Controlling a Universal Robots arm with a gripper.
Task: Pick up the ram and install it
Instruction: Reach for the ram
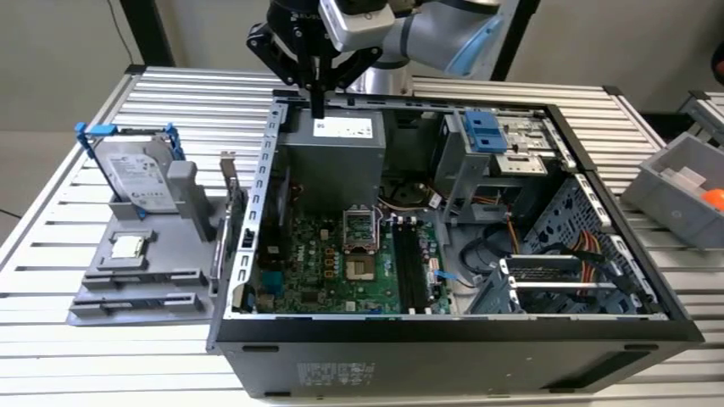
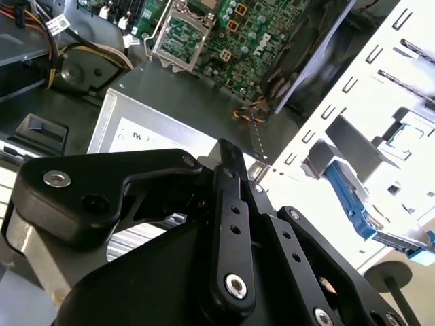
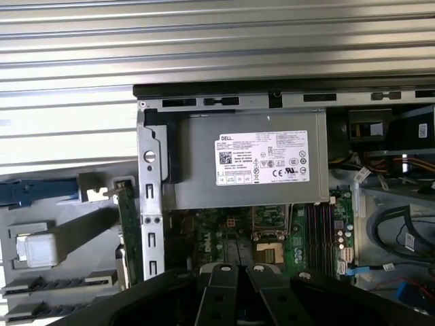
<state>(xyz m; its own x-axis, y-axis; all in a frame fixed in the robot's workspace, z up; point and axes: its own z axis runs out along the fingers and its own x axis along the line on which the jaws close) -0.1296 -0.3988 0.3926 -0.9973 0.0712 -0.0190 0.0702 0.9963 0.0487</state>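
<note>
1. Above the far corner of the computer case [image 1: 453, 339], on the exterior view's left, the gripper [image 1: 320, 108] hangs tips-down over the power supply [image 3: 258, 163]; its fingers are drawn together to a single point, with nothing between them.
2. Outside the case, on the exterior view's left, the ram [image 3: 126, 227] has its place in the long low holders at the near end of a grey fixture [image 1: 136, 301]; it is untouched and well apart from the gripper.
3. On the same fixture: a hard drive in a blue bracket [image 1: 136, 178] at the far end; a small square processor chip [image 1: 125, 246] nearer.
4. Inside the case, the motherboard [image 1: 322, 259] lies flat; its black memory slots [image 1: 409, 263] run near-to-far beside the processor socket [image 1: 359, 233] and appear vacant.
5. Hazard, approach: the ram sits low on the fixture; fingers coming down closed would likely strike its upper edge, while fingers spread wide might catch the fixture.
6. Hazard, grasp: so thin a board, taken off-centre, would probably tilt or slip in the grip; a tilted lift could bind it in the fixture.
7. Hazard, seating: a tilted stick, a mismatched notch or closed slot latches could jam the board; pressing on regardless would load the motherboard.
</note>
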